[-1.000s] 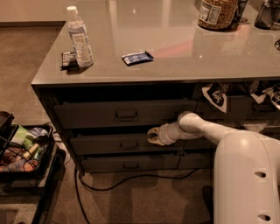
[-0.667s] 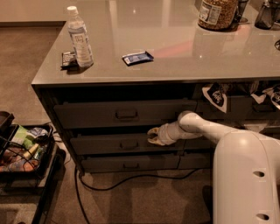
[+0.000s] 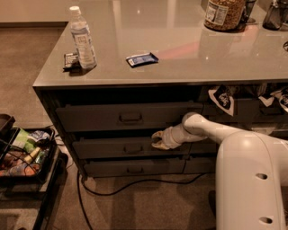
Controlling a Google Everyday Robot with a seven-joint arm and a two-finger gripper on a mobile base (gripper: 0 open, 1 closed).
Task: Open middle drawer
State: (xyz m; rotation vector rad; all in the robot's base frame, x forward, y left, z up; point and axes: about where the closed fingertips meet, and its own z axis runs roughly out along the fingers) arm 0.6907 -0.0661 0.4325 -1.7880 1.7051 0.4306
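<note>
The middle drawer (image 3: pixel 101 148) is the dark-grey front of medium height under the counter, with a small loop handle (image 3: pixel 133 149) at its centre. It sits between a taller top drawer (image 3: pixel 90 117) and a slimmer bottom drawer (image 3: pixel 103 169). My gripper (image 3: pixel 156 139) points left at the upper edge of the middle drawer's front, a little to the right of the handle and not on it. Its two fingers stand apart, with nothing between them. My white arm (image 3: pixel 211 128) reaches in from the right.
On the grey counter (image 3: pixel 180 58) stand a water bottle (image 3: pixel 83 38), a small dark packet (image 3: pixel 70 59), a blue packet (image 3: pixel 141 59) and a jar (image 3: pixel 223 13). A black cart with snacks (image 3: pixel 24 155) stands at the left. A cable (image 3: pixel 135 184) lies on the floor.
</note>
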